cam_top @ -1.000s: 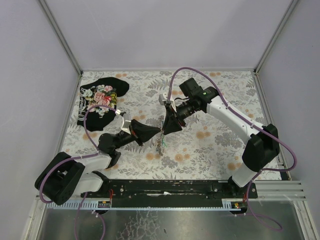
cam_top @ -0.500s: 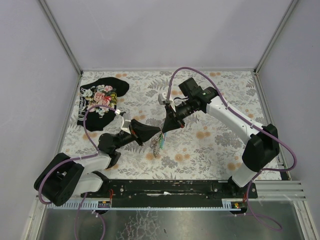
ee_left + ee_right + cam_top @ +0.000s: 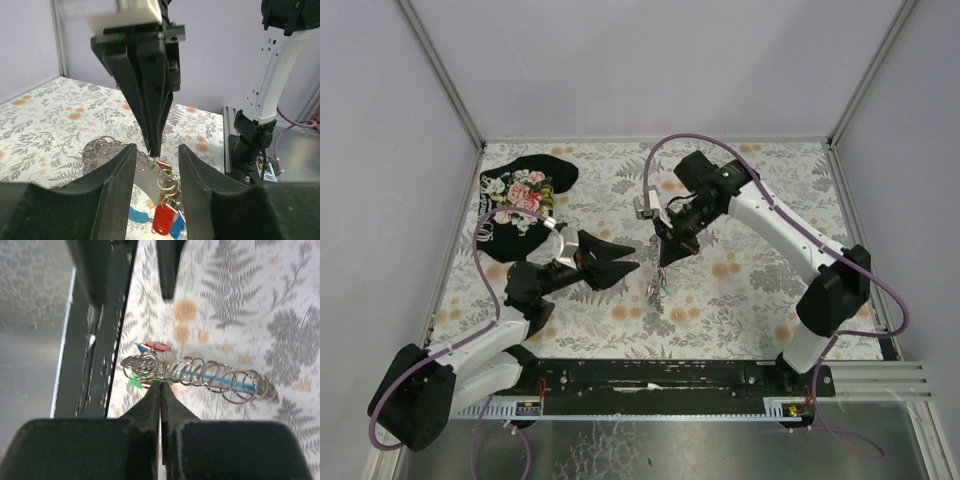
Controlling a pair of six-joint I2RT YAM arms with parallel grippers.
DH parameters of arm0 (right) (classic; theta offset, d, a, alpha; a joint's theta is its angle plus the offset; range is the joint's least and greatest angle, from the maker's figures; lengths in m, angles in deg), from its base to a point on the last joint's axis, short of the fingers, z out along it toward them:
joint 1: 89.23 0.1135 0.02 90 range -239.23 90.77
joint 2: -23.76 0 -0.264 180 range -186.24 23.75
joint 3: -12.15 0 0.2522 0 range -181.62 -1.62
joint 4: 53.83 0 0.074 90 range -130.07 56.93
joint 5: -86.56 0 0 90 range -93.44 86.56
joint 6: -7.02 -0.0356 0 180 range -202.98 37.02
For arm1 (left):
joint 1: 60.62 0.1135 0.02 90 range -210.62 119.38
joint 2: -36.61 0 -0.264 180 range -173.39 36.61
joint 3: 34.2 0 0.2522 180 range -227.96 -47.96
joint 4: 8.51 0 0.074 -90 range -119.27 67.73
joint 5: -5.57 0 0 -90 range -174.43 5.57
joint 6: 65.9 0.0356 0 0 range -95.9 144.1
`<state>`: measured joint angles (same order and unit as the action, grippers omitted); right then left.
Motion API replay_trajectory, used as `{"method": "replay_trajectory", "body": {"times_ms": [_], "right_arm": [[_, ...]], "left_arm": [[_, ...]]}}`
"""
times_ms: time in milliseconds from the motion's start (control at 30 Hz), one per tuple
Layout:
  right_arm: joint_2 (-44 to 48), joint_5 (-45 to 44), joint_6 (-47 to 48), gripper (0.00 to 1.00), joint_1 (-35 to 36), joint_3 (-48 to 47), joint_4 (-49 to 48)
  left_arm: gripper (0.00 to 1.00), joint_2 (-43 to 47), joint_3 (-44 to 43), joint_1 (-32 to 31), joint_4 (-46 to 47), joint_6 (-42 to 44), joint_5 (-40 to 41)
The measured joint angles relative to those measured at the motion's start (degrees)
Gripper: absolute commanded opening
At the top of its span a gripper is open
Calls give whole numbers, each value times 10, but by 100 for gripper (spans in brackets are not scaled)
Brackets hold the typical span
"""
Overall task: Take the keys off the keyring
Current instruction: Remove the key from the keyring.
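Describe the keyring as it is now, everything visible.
The keyring is a string of thin, shiny silver-metal rings linked like a chain, with a light-blue fob showing behind them. The right gripper is shut on a ring near one end, holding it above the floral table; the rest trails loosely. A cluster of keys with red, green and blue heads hangs by the pinched end. The left gripper is open, its fingertips just short of that ring, not clamping it.
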<state>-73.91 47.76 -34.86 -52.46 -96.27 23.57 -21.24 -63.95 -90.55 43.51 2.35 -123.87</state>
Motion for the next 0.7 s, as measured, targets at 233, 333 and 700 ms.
{"method": "replay_trajectory", "body": {"times_ms": [233,333,700], "right_arm": [[-18,-145,37,0,14,-50,108],[-19,-195,41,0,23,-76,134],[-33,-283,44,0,47,-114,180]], "left_arm": [[39,-1,-11,-23,-60,33,-22],[40,-19,-10,-57,-68,55,-14],[39,-110,-8,-133,7,126,91]]}}
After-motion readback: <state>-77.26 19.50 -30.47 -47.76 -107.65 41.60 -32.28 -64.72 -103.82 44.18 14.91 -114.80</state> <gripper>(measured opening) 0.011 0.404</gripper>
